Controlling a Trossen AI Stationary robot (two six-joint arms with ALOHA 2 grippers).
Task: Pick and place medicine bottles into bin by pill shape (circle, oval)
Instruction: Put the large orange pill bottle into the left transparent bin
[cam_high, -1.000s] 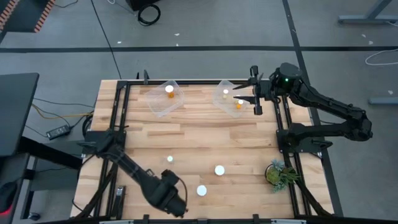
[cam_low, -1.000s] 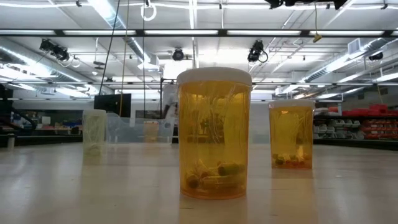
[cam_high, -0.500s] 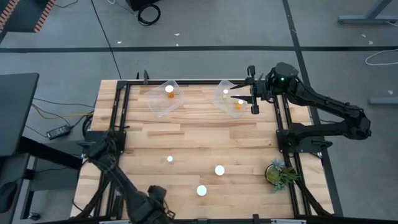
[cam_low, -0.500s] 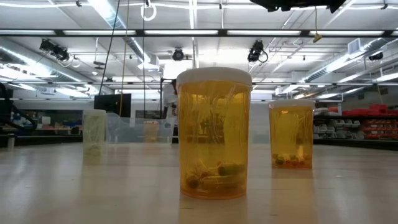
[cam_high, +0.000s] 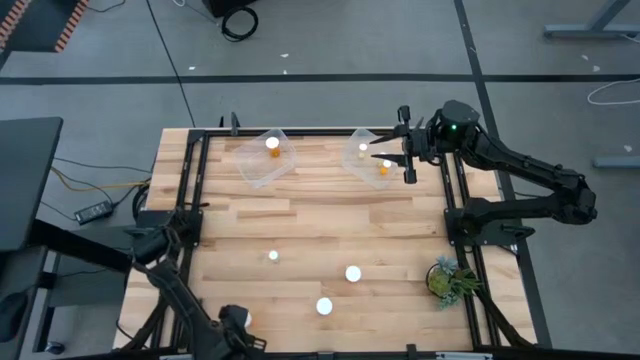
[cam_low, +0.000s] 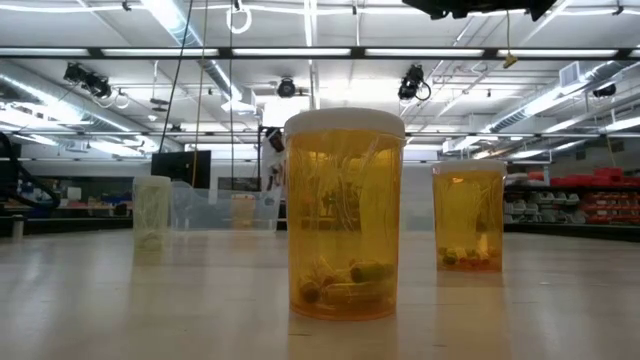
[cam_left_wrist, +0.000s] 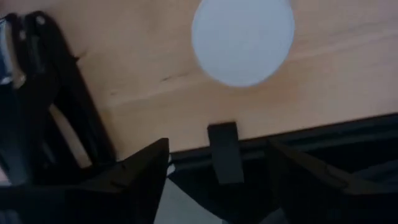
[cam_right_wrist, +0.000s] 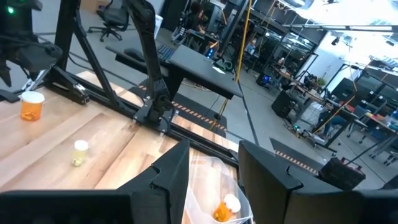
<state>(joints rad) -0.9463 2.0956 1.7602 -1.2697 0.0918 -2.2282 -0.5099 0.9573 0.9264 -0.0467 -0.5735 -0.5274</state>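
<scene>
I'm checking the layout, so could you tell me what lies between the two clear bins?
Bare wooden tabletop only, in the high view, between the left bin and right bin.

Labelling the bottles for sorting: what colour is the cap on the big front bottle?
White, on an amber-orange bottle; clearest in the low view.

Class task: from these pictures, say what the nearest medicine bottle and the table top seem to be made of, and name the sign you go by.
The medicine bottle: probably amber plastic, glossy, since the pills show through its wall; its cap looks like matt white plastic. The table top: apparently pale wood, judging by the visible planks and grain lines.
</scene>
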